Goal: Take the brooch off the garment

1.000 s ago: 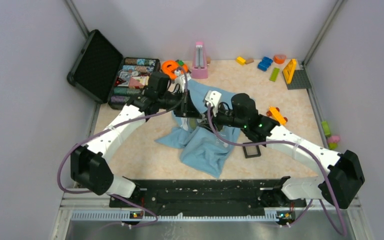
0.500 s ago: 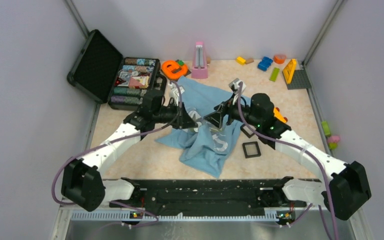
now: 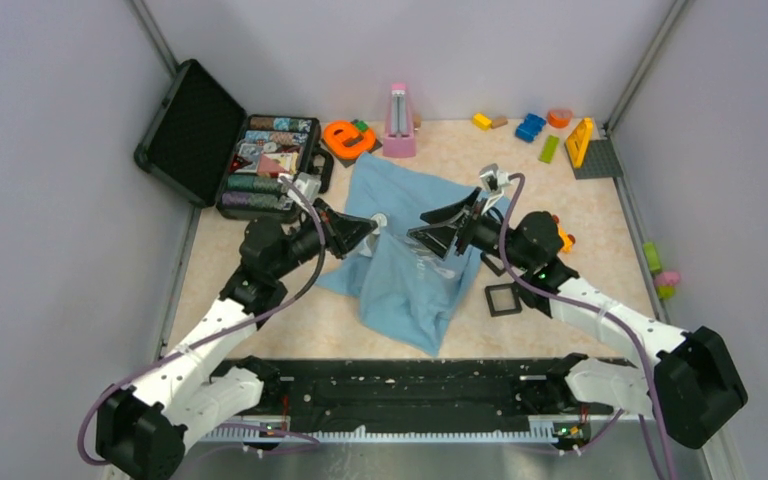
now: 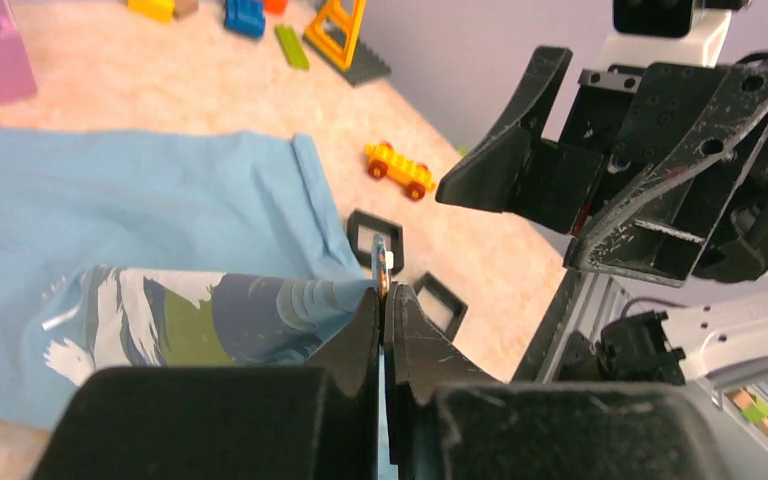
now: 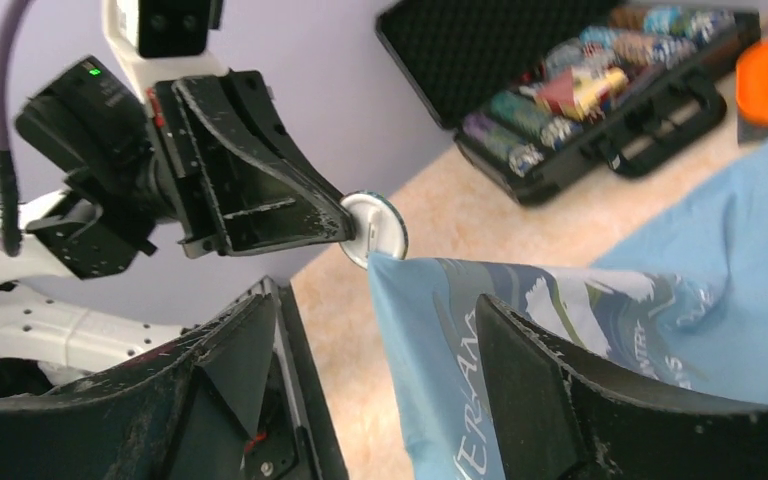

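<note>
The garment, a light blue T-shirt, lies crumpled mid-table. My left gripper is shut on the edge of the brooch, a small round disc. It holds the disc above the table with a peak of printed cloth hanging from it. The left wrist view shows the brooch edge-on at the tips of that gripper. In the right wrist view the brooch looks pale with a teal rim, and the shirt hangs below it. My right gripper is open and empty, facing the brooch, with the cloth beyond its fingers.
An open black case of poker chips stands at the back left. An orange letter and a pink metronome are behind the shirt. Toy bricks are at the back right. Black square boxes and a yellow toy lie right of the shirt.
The two grippers have drawn apart. My left arm pulled back to the left with the brooch and a peak of cloth. My right gripper shifted right and stands open.
</note>
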